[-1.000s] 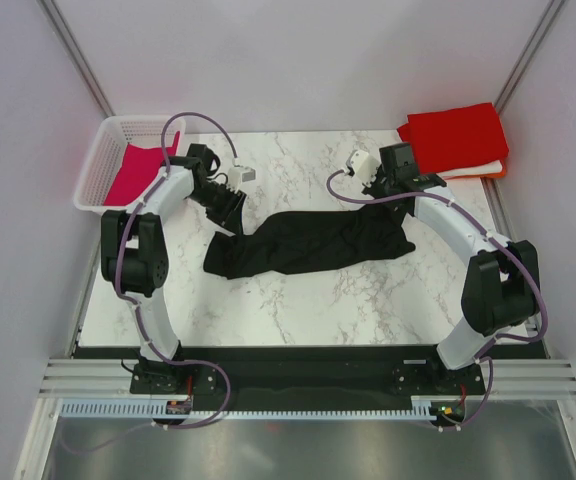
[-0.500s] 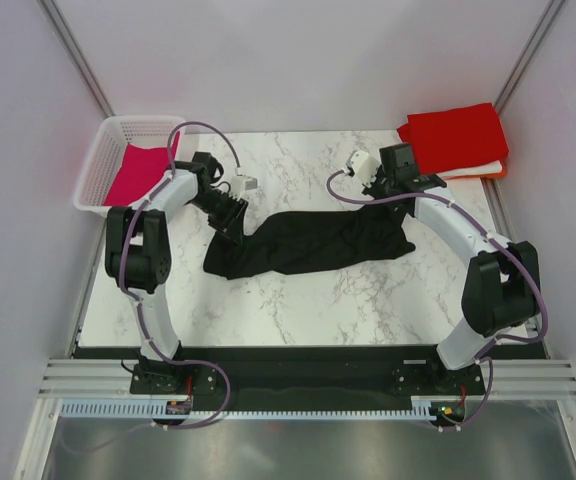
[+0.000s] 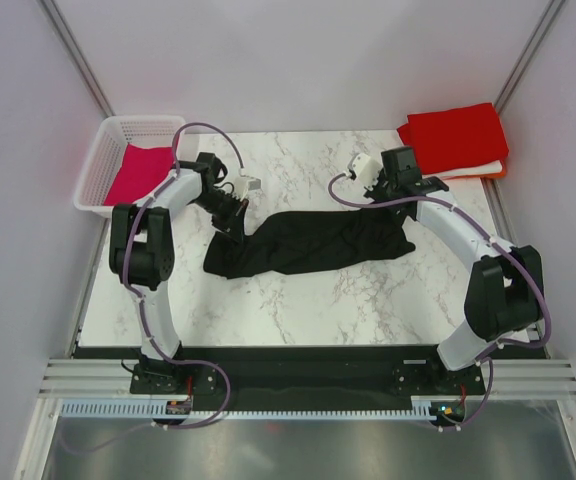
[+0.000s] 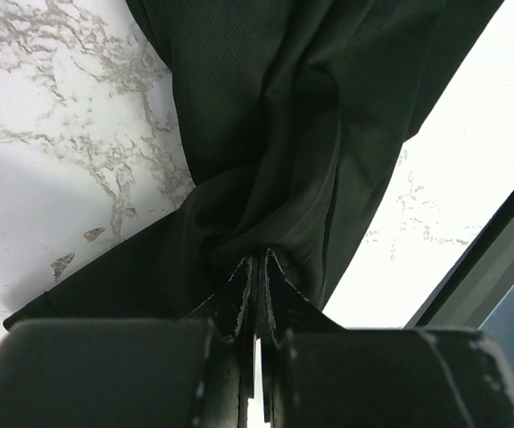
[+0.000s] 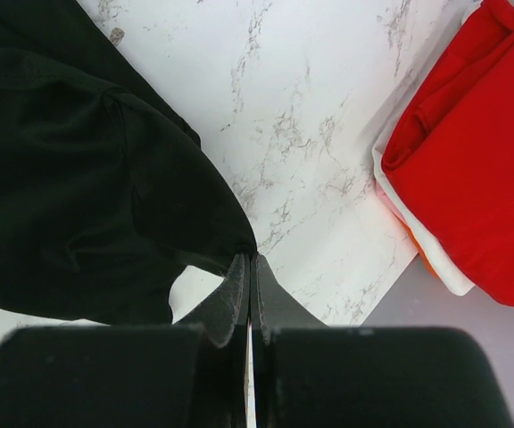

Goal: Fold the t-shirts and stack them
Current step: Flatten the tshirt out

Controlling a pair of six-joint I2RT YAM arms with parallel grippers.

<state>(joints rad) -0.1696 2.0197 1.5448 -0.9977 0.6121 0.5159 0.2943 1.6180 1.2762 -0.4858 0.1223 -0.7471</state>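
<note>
Two grips on black t-shirt (image 3: 308, 240), lying stretched across mid counter (image 3: 298, 305): left hand (image 4: 257, 267) clamped on its bunched left end, right hand (image 5: 250, 260) clamped on its right edge. Red t-shirt (image 3: 458, 135) folded, far right corner; magenta t-shirt (image 3: 136, 175) in basket (image 3: 103, 150).

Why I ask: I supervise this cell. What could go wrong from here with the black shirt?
1. The right tool pinches only a corner tip of the black t-shirt; a pull may slip it free.
2. The left tool grips bunched folds, so the cloth may lie twisted and fold creased.
3. The right tool works close to the folded stack at the far right corner; a wide swing might nudge it.
</note>
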